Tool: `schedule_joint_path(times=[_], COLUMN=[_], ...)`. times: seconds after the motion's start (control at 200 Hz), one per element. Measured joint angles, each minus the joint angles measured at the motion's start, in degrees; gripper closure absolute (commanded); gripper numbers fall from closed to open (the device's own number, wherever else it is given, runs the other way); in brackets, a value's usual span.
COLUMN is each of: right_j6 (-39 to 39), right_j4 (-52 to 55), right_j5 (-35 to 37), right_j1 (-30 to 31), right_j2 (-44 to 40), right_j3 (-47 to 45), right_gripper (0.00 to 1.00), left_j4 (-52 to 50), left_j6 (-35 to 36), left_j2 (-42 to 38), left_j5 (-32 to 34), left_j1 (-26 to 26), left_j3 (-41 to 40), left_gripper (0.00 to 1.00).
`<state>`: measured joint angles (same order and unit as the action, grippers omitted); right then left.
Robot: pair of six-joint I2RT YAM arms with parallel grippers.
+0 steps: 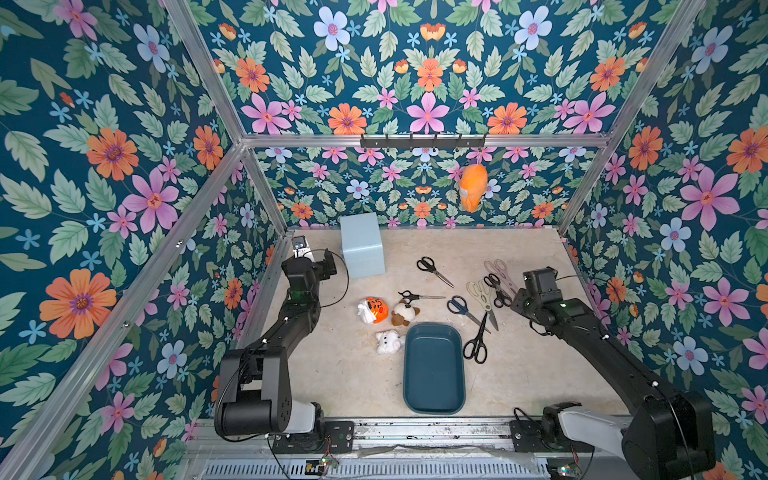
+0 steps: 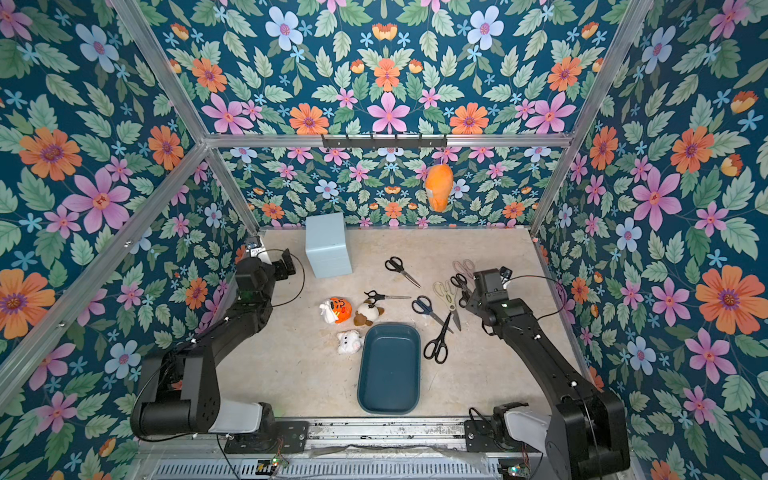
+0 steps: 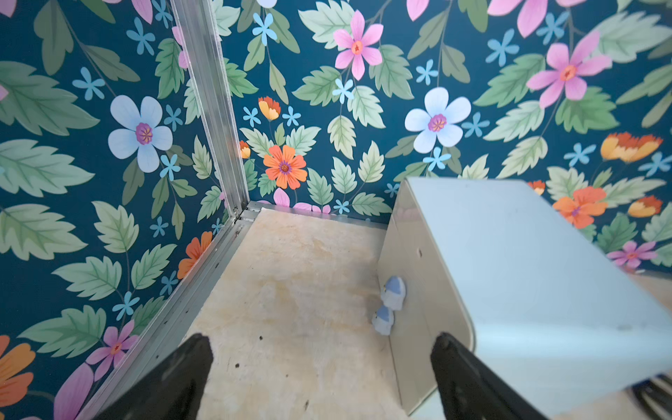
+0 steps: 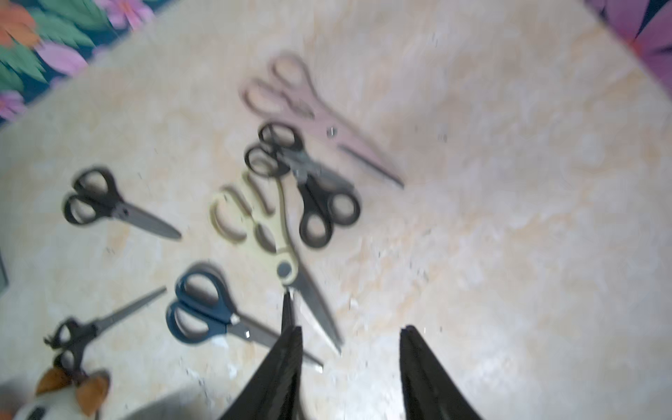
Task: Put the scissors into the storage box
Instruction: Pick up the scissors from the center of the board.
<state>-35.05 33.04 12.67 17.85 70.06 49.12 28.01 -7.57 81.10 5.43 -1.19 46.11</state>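
A robotics lab test cell rather than a lived-in room: an aluminium frame (image 1: 540,140) carries panels of floral wallpaper (image 1: 428,75) around a beige tabletop (image 1: 519,374). A left arm (image 1: 291,324) and a right arm (image 1: 582,332), both black, are bolted to a metal rail (image 1: 415,432) at the near edge, with bare cables and a small lit circuit board (image 1: 321,463) below it. Loose scissors (image 1: 434,270) and small plush toys (image 1: 374,309) lie spread over the tabletop

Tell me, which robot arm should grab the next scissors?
Right, probably. The right gripper hangs right by the scissors, jaws apart and empty. The left gripper is off in the far corner beside the blue box, away from every pair.
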Motion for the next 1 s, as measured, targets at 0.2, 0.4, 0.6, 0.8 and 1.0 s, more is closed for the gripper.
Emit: schedule_joint_path(times=[0.2,0.4,0.6,0.8,1.0], right_j6=[-8.83,-11.78,-13.05,-13.00,-13.00], right_j4=[7.76,7.67,6.47,5.09,4.90], right_j5=[-2.19,-4.83,-7.74,-9.05,-9.18], right_j1=[10.32,14.71,15.54,16.20,16.37], right_j2=[7.72,13.11,16.48,18.67,19.61], right_j3=[2.10,3.06,0.83,0.22,0.81], right_gripper=[0.67,0.71,0.71,0.74,0.77], left_j4=[-10.47,-14.71,-16.02,-16.22,-16.50], left_j6=[-11.74,-21.92,-27.12,-27.21,-26.69], left_j2=[2.32,3.34,1.86,-1.01,-1.29], left_j5=[-6.01,-10.43,-11.32,-9.60,-8.22], left_j1=[-6.08,-16.79,-18.47,-18.47,-18.47], left_j3=[4.07,0.68,-1.99,-1.14,0.11], left_gripper=[0.01,0.01,0.01,0.01,0.01])
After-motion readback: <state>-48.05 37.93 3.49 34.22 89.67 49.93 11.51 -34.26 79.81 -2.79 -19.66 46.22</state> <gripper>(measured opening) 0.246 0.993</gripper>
